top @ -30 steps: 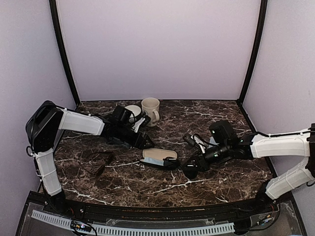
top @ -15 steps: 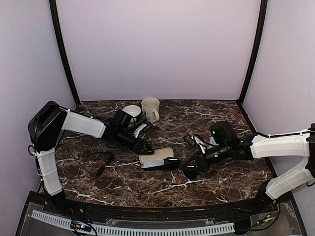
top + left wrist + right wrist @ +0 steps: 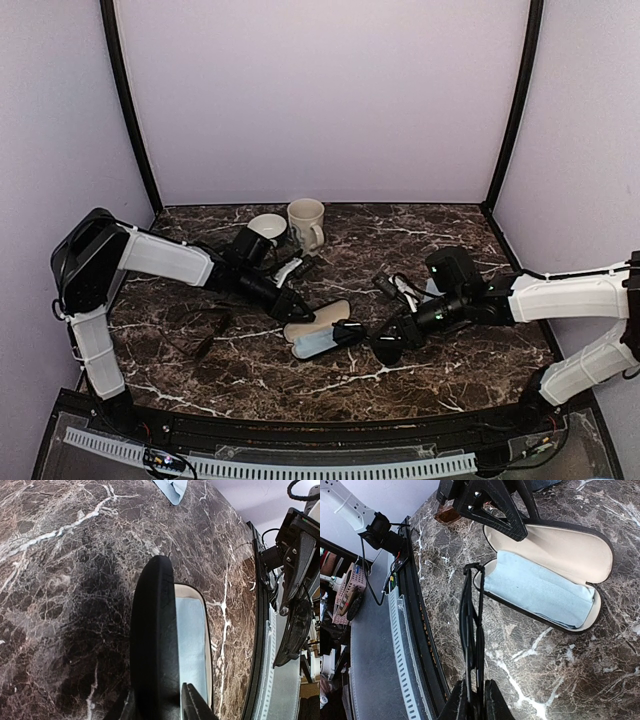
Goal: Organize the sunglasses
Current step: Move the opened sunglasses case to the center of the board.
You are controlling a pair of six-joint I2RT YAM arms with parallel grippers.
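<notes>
The black thin-framed sunglasses (image 3: 472, 625) are folded and pinched in my right gripper (image 3: 475, 700), which is shut on them just to the right of the open black case (image 3: 320, 338). The case shows a cream lining and a light blue cloth (image 3: 540, 592). My left gripper (image 3: 157, 707) straddles the raised case lid (image 3: 152, 640), one finger outside, the other finger (image 3: 192, 705) inside against the lining. The brownish sunglasses (image 3: 200, 325) lie on the marble at the left, faint against the pattern.
Two mugs (image 3: 307, 222) stand at the back behind the left arm. A light blue cloth (image 3: 428, 290) lies partly hidden behind my right wrist. The table's black front rail (image 3: 420, 630) runs in front of the held sunglasses.
My left gripper has shifted and closed onto the case lid. The case has swung and slid slightly toward the front. The right gripper and its sunglasses have barely moved.
</notes>
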